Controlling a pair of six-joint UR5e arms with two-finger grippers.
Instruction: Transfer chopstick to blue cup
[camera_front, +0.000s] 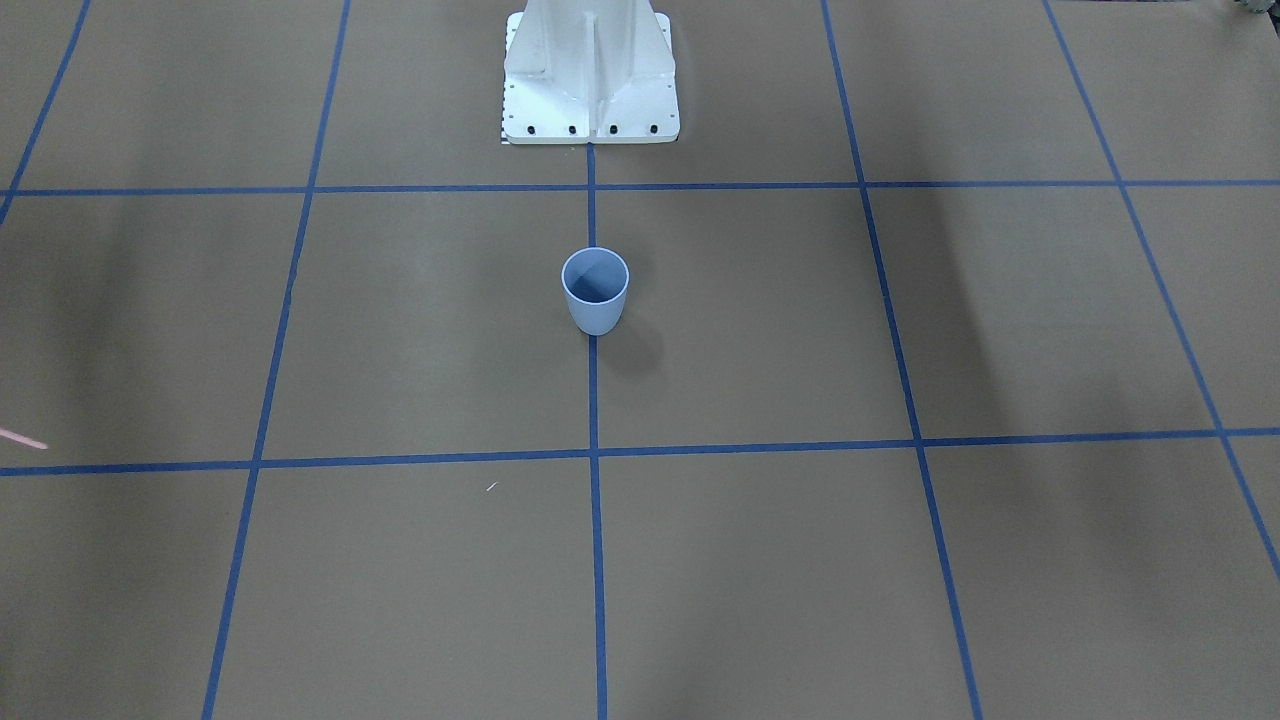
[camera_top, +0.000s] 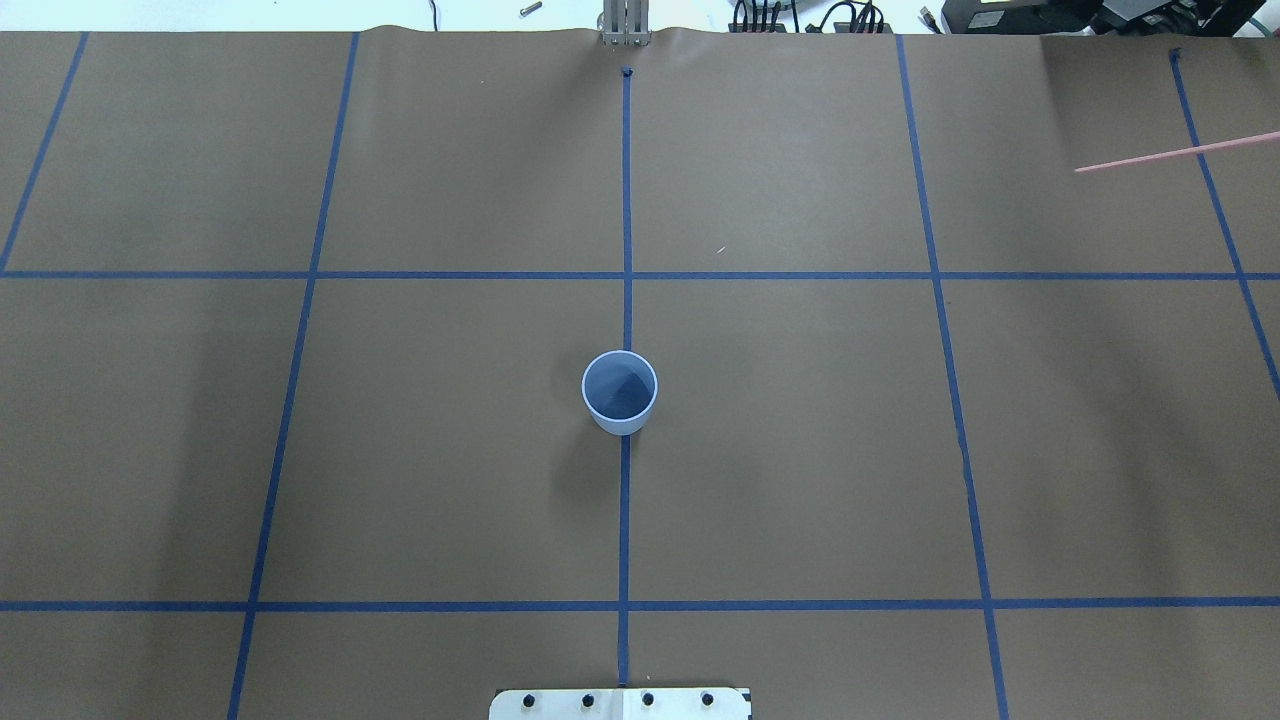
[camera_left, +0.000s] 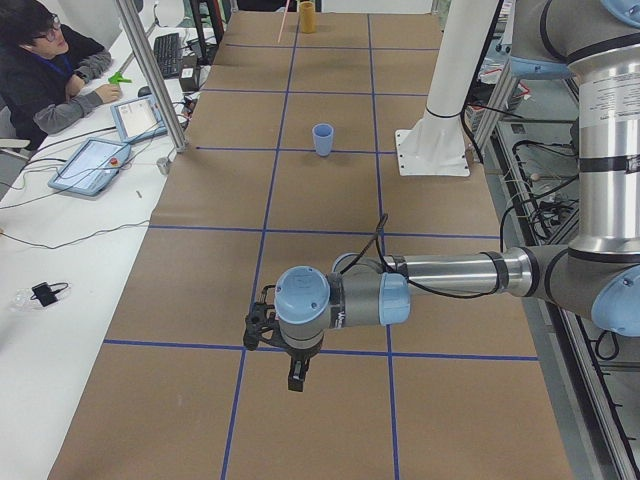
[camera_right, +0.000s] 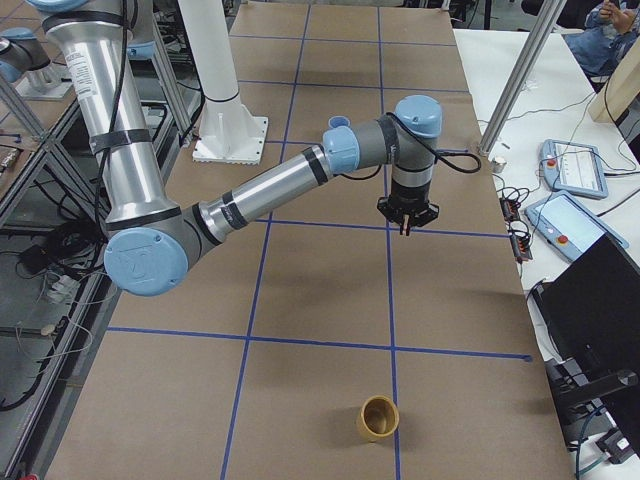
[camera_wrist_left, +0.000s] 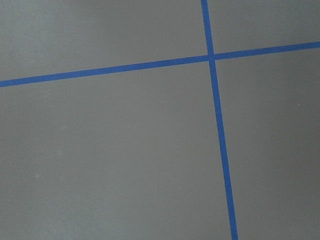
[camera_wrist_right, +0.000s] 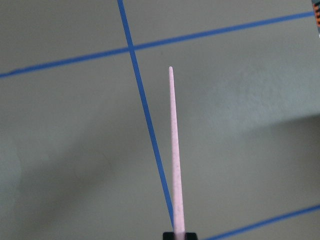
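Note:
The light-blue cup (camera_front: 595, 290) stands upright and empty at the middle of the table on the centre tape line; it also shows in the overhead view (camera_top: 620, 392) and both side views (camera_left: 323, 139) (camera_right: 338, 124). The pale pink chopstick (camera_wrist_right: 174, 150) sticks out from my right gripper (camera_wrist_right: 179, 235), which is shut on its end. The stick (camera_top: 1170, 155) hangs over the far right of the table, well away from the cup; only its tip (camera_front: 22, 438) shows in the front-facing view. My left gripper (camera_left: 298, 375) hovers over the table's left end; I cannot tell whether it is open.
A tan cup (camera_right: 380, 418) stands near the table's right end. The white robot pedestal (camera_front: 590, 70) is behind the blue cup. A side table with tablets (camera_left: 95, 160) and a seated operator (camera_left: 40, 60) runs along the far edge.

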